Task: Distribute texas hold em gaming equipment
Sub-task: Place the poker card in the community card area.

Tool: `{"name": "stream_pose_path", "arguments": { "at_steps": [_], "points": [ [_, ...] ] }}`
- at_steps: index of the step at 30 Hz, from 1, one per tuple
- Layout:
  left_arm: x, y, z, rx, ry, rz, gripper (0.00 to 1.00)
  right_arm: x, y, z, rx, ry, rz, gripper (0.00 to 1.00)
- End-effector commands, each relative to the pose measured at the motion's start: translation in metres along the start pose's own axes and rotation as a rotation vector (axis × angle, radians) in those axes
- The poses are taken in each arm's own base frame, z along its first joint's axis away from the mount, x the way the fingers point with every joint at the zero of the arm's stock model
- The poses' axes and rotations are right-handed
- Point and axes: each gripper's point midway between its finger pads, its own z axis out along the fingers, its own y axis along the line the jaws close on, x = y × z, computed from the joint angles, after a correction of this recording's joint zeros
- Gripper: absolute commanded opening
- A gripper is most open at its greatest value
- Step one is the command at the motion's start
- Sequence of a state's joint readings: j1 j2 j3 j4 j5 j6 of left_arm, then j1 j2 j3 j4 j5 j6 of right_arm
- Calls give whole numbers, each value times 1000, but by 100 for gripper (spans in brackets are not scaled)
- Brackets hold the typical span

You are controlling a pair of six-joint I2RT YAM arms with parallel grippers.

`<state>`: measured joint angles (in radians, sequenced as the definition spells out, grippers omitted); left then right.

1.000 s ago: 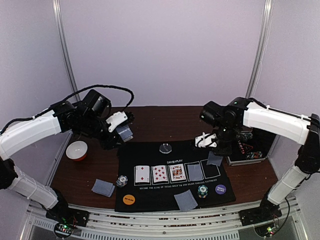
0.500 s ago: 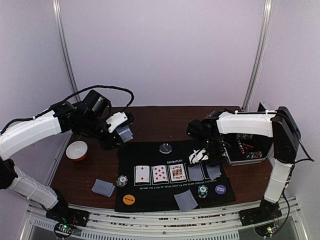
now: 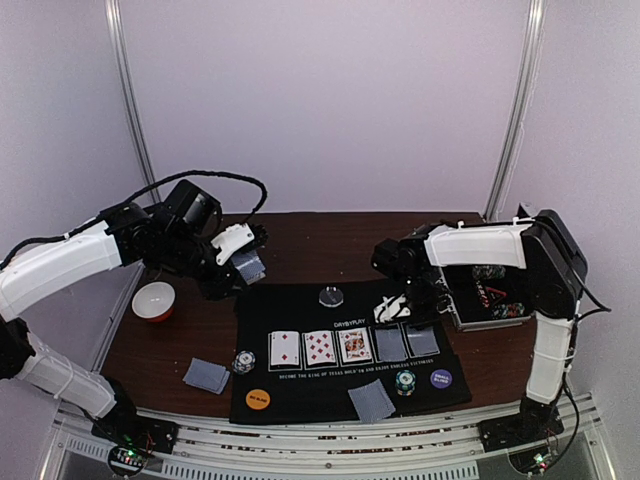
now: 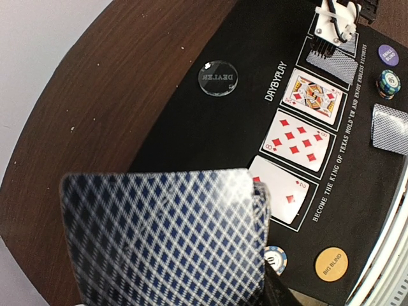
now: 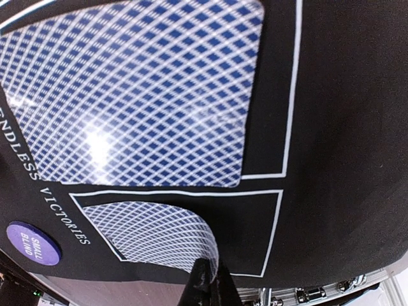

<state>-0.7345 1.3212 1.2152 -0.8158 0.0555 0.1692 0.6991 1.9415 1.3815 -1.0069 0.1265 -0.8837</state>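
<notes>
My left gripper (image 3: 238, 262) hangs above the table's back left, shut on a deck of blue-backed cards (image 4: 166, 236). On the black mat (image 3: 300, 310) lie three face-up cards (image 3: 319, 347), then a face-down card (image 5: 127, 95) in the fourth outline. My right gripper (image 5: 213, 282) is low over the mat, shut on the edge of another face-down card (image 5: 153, 233). That card bends over the fifth outline. The clear dealer disc (image 3: 331, 296), an orange disc (image 3: 258, 399), a purple disc (image 3: 441, 379) and two chip stacks (image 3: 243, 361) (image 3: 405, 382) sit on the mat.
A face-down pair of cards (image 3: 207, 375) lies left of the mat and another (image 3: 371, 400) at its front edge. A red-and-white bowl (image 3: 154, 300) stands at the far left. The open metal case (image 3: 490, 295) lies just right of my right gripper.
My right arm has swung left and down, bringing its card from above the mat's right edge onto the fifth outline. The left arm and its deck have stayed still.
</notes>
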Motion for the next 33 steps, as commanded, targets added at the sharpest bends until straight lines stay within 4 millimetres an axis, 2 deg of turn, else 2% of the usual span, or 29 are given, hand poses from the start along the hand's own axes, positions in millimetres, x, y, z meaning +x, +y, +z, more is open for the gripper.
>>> {"name": "stream_pose_path", "arguments": {
  "at_steps": [1, 16, 33],
  "points": [
    [-9, 4, -2, -20, -40, 2, 41, -7, -12, 1, 11, -15, 14, 0],
    [-10, 6, -2, -26, -38, 3, 41, -1, -10, 16, -34, 5, 43, 0],
    [-11, 5, 2, -20, -30, 5, 41, 2, -17, 13, 26, 1, 43, 24]
  ]
}}
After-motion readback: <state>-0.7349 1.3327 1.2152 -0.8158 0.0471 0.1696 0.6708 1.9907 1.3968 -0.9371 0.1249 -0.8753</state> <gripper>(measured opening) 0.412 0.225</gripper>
